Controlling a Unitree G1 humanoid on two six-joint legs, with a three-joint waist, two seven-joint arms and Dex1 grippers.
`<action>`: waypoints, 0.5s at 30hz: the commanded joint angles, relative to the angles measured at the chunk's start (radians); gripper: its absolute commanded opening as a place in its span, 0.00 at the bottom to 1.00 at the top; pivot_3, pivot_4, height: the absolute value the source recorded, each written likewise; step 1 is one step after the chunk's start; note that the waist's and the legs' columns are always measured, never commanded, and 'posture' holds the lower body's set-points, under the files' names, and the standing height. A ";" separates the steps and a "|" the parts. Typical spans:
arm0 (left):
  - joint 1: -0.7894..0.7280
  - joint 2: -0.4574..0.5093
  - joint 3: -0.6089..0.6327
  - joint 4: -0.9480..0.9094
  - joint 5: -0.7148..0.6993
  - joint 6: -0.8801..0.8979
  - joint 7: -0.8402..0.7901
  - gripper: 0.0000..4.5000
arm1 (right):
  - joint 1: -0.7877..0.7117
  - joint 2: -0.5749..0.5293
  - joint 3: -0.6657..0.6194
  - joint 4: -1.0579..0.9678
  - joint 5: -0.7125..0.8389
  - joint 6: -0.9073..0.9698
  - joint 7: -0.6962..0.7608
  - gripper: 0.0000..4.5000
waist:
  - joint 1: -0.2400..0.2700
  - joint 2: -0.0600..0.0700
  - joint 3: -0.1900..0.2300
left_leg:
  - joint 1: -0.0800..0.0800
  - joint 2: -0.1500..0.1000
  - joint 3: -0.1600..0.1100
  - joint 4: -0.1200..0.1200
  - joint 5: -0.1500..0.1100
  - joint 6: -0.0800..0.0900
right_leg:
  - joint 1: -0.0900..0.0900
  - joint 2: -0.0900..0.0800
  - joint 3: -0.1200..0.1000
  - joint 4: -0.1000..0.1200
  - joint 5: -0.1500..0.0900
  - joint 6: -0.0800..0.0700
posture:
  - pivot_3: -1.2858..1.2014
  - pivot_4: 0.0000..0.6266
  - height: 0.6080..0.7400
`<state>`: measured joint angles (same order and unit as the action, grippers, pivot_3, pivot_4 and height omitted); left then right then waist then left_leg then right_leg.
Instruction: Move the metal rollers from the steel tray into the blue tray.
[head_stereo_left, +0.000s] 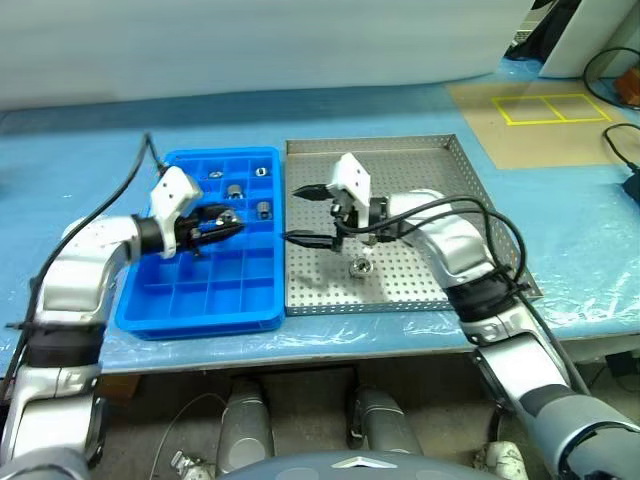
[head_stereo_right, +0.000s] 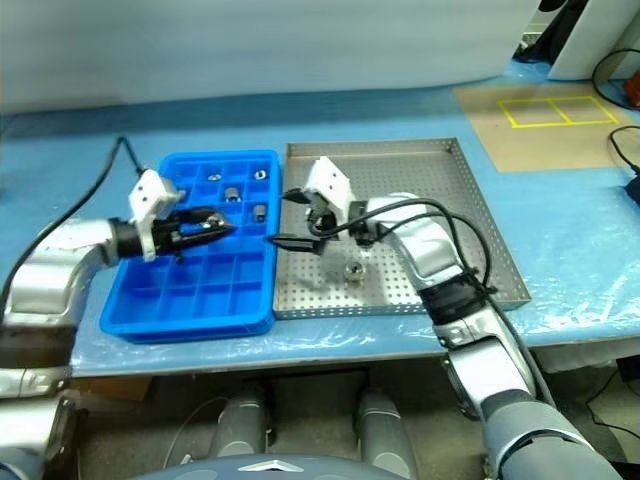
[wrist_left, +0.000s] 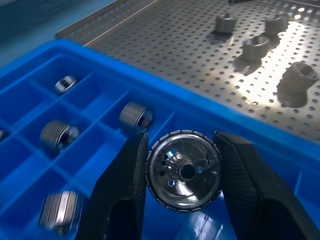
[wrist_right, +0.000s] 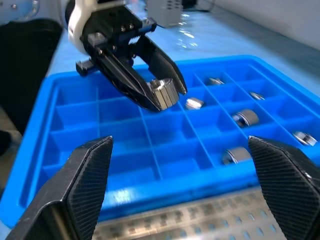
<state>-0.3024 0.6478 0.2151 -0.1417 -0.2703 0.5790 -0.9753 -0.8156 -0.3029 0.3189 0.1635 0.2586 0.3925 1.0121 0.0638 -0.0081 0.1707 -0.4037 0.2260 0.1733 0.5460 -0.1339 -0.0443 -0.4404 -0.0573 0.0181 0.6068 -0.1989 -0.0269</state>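
L gripper (head_stereo_left: 228, 224) clamps one metal roller (wrist_left: 183, 170) over blue tray (head_stereo_left: 160, 312), R gripper (head_stereo_left: 304, 214) agape above steel tray (head_stereo_left: 470, 180); roller prob. dense, rigid, slick — pinch its ribbed sides.

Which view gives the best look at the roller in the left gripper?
The left wrist view: the roller faces the camera between both fingers. The right wrist view shows it side-on over the blue tray; in the eye views it is tiny.
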 joint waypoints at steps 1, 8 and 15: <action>0.112 0.013 0.102 -0.176 -0.066 0.066 0.068 0.38 | -0.041 0.033 0.012 0.047 -0.011 -0.068 0.051 1.00 | 0.014 -0.001 0.001 | 0.000 0.001 -0.001 0.000 0.000 0.000 | 0.000 0.000 -0.001 0.000 0.000 0.000 | 0.59 0.24 1.00; 0.358 0.011 0.194 -0.349 -0.105 0.110 0.160 0.38 | -0.065 0.095 0.043 0.130 -0.048 -0.132 0.113 1.00 | 0.056 -0.002 0.001 | -0.001 0.001 -0.002 -0.002 0.000 -0.001 | 0.001 0.000 -0.004 0.000 -0.001 -0.001 | 0.62 0.24 1.00; 0.428 0.014 0.233 -0.410 -0.144 0.145 0.233 0.38 | -0.059 0.111 0.054 0.153 -0.084 -0.166 0.143 1.00 | 0.070 -0.002 0.001 | 0.000 0.001 -0.003 -0.002 0.000 -0.001 | 0.001 0.000 -0.005 0.001 -0.003 0.003 | 0.63 0.24 1.00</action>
<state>0.1242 0.6495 0.4091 -0.4978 -0.3939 0.7186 -0.7566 -0.8546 -0.1976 0.3716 0.3314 0.1744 0.2478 1.1418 0.1343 -0.0100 0.1718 -0.4043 0.2273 0.1698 0.5443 -0.1336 -0.0452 -0.4395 -0.0575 0.0135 0.6076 -0.2026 -0.0230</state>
